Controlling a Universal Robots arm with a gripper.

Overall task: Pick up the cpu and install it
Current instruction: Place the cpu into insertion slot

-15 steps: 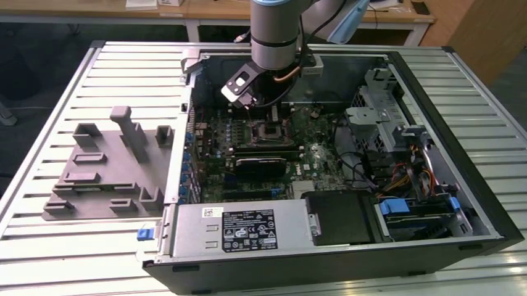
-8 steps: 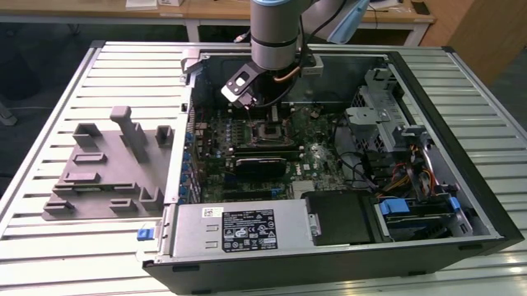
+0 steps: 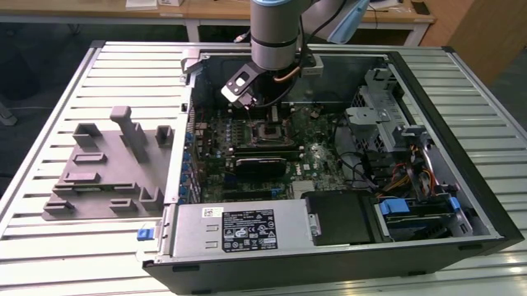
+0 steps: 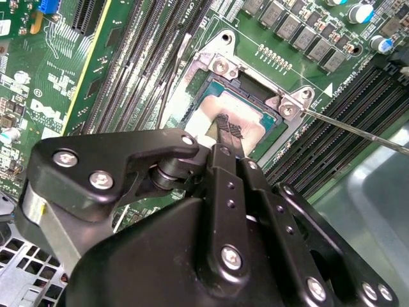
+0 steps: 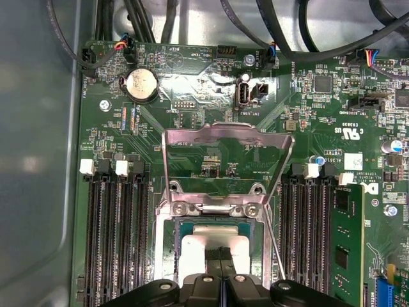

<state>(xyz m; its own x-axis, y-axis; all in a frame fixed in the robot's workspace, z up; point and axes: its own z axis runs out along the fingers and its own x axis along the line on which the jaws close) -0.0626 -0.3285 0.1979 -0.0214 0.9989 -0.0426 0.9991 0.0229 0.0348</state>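
- An open computer case (image 3: 329, 266) lay on a slatted metal tabletop (image 3: 49, 259).
- A grey fixture block (image 3: 103, 166) sat beside the case, toward the exterior view's left.
- A power supply (image 3: 239, 228) filled the case's near corner.
- On the green motherboard (image 5: 192, 70), a coin battery (image 5: 142, 85) sat beyond the raised socket frame (image 5: 227, 135).

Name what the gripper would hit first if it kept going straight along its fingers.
The cpu. The gripper points straight down at its silvery top, which sits in the open socket. Whether the tips already touch it is unclear.
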